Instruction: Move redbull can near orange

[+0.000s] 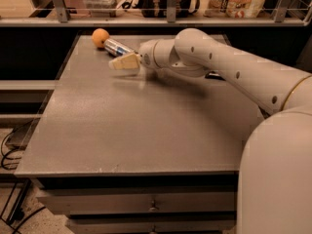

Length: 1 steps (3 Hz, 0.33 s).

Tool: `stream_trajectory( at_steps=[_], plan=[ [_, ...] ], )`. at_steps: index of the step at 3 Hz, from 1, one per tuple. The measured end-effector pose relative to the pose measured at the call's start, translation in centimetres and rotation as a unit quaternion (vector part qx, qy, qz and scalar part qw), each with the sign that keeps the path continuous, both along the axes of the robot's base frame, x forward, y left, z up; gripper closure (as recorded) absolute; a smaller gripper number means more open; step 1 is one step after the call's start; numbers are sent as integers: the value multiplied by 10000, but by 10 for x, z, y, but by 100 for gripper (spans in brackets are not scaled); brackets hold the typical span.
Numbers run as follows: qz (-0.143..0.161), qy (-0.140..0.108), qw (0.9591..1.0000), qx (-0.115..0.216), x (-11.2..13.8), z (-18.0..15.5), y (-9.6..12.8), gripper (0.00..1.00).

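The redbull can (118, 48) lies on its side at the far left of the grey table (146, 130), its far end touching or almost touching the orange (100, 37). The orange is small and round and sits near the table's back edge. My gripper (124, 62) is low over the table, just in front of the can's near end and right beside it. It is open and does not hold the can. The white arm (219, 62) reaches in from the right.
A shelf rail (165, 18) with bags and boxes runs behind the table's back edge. A small dark object (214, 75) lies half hidden behind the arm. Drawers (151, 204) are below the table's front edge, and cables (12, 145) lie on the floor at the left.
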<state>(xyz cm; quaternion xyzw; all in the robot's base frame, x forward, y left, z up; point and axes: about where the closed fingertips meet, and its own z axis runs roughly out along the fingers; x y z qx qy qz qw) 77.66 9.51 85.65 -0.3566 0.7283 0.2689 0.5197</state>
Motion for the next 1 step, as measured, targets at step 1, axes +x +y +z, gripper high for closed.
stream_trajectory(
  at_steps=[1],
  plan=[
    [-1, 2, 10000, 17, 0, 0, 0, 0]
  ],
)
